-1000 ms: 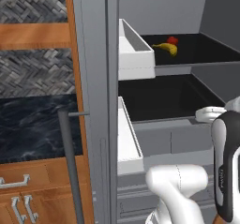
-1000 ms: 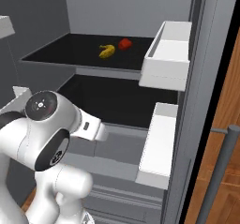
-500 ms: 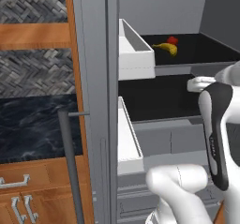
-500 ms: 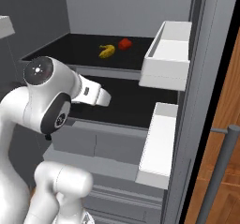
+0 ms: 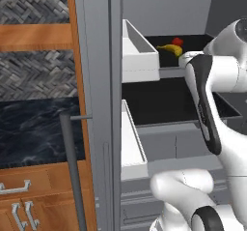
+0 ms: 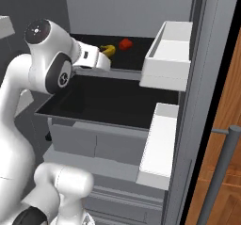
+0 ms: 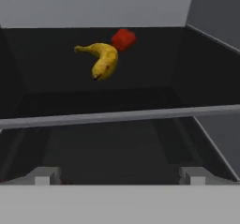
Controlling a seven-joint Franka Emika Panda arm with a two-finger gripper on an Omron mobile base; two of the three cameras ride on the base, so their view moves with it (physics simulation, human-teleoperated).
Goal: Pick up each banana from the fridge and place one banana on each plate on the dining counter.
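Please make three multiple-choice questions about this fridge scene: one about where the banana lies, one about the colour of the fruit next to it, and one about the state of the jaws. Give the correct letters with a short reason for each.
1. Where does the banana lie?
A. In a white door bin
B. On the upper black shelf
C. On the fridge floor

2. What colour is the small fruit beside the banana?
A. Red
B. Green
C. Purple

3. How do the jaws stand?
A. Shut on the banana
B. Shut on nothing
C. Open, holding nothing

Answers: 1 B, the banana rests on the upper shelf inside the fridge, not in a door bin. 2 A, the fruit just behind it is red. 3 C, the gripper has its two tips far apart in the hand view, and the banana lies ahead of them, untouched.
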